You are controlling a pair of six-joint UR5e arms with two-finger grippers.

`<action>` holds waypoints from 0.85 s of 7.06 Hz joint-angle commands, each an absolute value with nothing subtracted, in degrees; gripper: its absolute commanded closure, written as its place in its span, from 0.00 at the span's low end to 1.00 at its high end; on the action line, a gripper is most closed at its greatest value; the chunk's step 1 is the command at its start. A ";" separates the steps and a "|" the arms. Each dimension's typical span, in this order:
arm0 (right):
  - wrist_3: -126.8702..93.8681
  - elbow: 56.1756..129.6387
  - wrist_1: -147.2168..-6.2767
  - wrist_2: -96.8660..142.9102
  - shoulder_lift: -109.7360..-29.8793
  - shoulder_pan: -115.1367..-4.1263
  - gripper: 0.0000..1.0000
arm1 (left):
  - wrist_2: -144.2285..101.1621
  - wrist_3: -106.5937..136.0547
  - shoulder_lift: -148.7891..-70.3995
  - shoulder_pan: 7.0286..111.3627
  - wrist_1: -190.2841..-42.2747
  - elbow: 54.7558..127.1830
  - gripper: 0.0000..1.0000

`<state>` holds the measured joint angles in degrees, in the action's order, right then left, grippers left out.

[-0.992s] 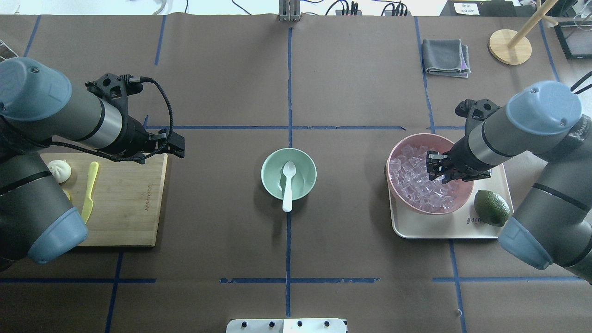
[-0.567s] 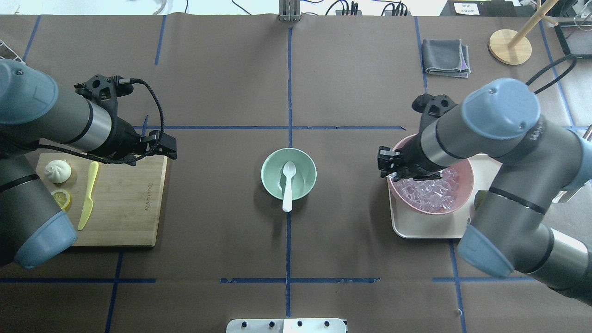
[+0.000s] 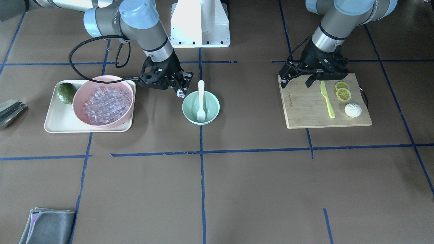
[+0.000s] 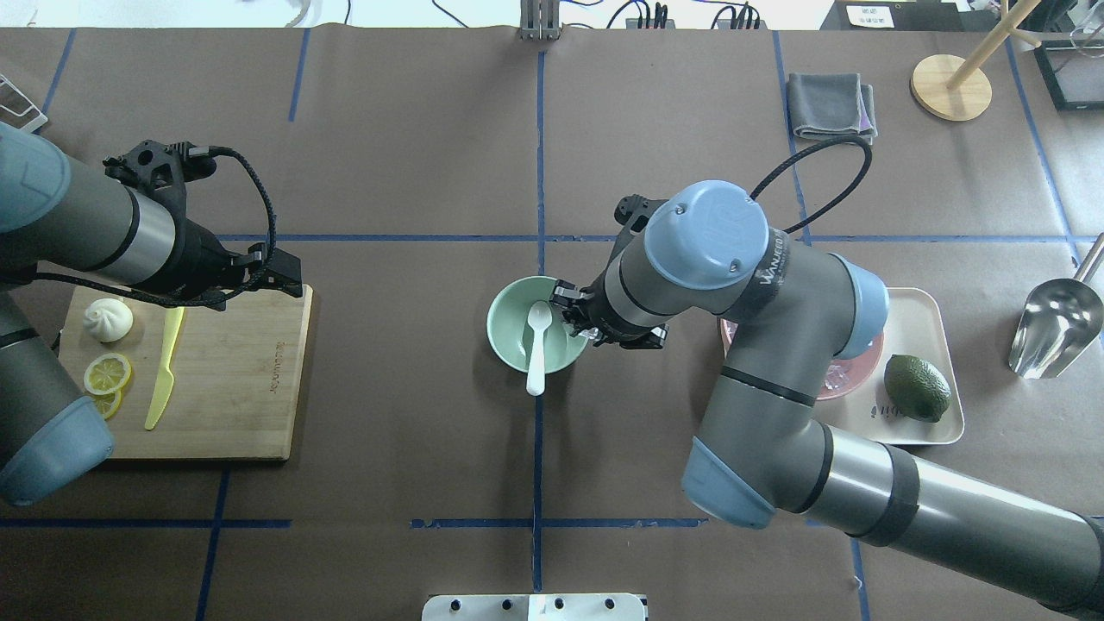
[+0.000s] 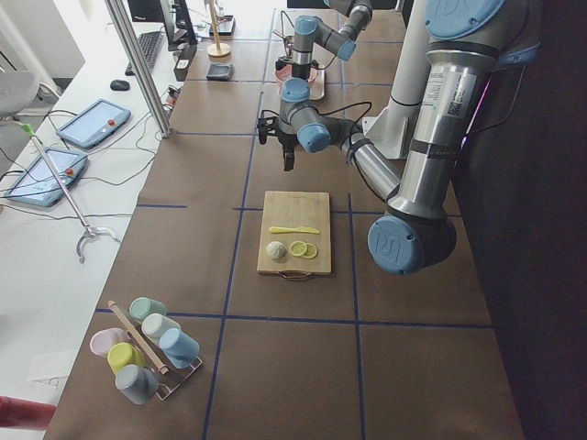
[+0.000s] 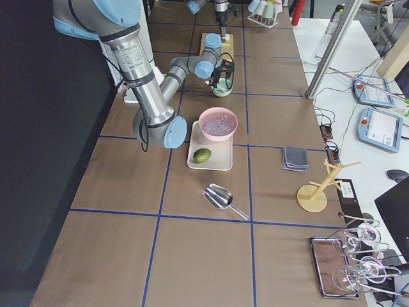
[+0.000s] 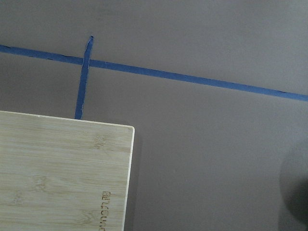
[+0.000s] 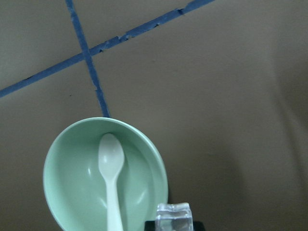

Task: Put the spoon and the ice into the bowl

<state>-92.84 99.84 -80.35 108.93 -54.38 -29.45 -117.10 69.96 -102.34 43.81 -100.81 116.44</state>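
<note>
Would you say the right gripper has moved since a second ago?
Yes: overhead, the right gripper went left from the pink bowl to the green bowl.

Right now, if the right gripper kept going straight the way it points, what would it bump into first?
Probably the rim of the mint-green bowl: the right gripper, shut on an ice cube, points down at that edge. Depth is unclear, so it might land just inside instead.

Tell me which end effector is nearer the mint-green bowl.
Right. The right end effector, holding an ice cube, hangs at the rim of the bowl. The left end effector is far off, over a corner of the cutting board.
</note>
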 commanded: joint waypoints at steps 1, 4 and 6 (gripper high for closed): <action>-93.16 95.55 -78.32 108.02 -51.24 -29.09 0.98 | -117.07 69.96 -102.22 43.86 -100.81 116.54 0.01; -92.73 92.72 -77.61 107.49 -49.92 -28.92 0.02 | -117.07 70.05 -102.22 43.86 -100.72 116.54 0.00; -92.72 95.08 -77.95 108.19 -51.05 -29.61 0.01 | -117.07 69.96 -102.04 44.55 -100.72 116.54 0.01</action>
<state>-92.76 93.44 -77.70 107.70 -50.25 -29.15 -117.07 70.03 -102.17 44.06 -100.73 116.54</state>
